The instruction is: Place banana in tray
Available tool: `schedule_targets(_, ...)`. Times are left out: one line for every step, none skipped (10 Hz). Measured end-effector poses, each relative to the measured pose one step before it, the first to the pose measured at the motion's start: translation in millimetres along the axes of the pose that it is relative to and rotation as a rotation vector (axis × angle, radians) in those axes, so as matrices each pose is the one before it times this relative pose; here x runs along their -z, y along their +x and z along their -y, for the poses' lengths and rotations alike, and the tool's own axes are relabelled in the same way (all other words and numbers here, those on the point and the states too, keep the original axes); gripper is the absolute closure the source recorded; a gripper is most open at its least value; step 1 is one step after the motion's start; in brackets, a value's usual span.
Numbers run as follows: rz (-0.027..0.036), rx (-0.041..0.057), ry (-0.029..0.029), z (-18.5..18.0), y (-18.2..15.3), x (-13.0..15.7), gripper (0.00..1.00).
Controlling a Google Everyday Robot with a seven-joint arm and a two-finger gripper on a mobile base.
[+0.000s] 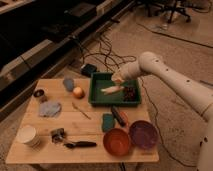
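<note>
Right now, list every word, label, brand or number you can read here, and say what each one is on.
None can be read.
tray, banana, orange bowl, purple bowl: no print visible.
Cup: plain, as far as shows.
end effector, over the tray just above the banana: no marking legible.

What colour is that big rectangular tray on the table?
Dark green plastic tray, clearest in the camera view; the hand hovers above it.

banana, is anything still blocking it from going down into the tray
Nothing visible does. The banana is already low inside the green tray, over bare floor left of a dark clump. The claw sits shut just above it at the tray's back rim.
</note>
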Motion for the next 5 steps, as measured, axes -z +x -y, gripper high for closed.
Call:
schedule_targets(-0.00738,0.00206,-0.00457,4.02,-0.66,-1.89,1.0)
schedule_targets(-0.00748,0.00171,-0.00478,2.81,-0.84,-2.78,1.0)
schedule_targets(-0.00484,-0.00181,-0.00518,2.65,-2.11,-3.08,1.0)
schedule_targets(0.00344,-0.00675,-0.00709,1.7,-1.62,-4.16,1.0)
schedule_targets(0.00012,-0.00439,-0.00212,1.68,-0.3,-1.76,1.0)
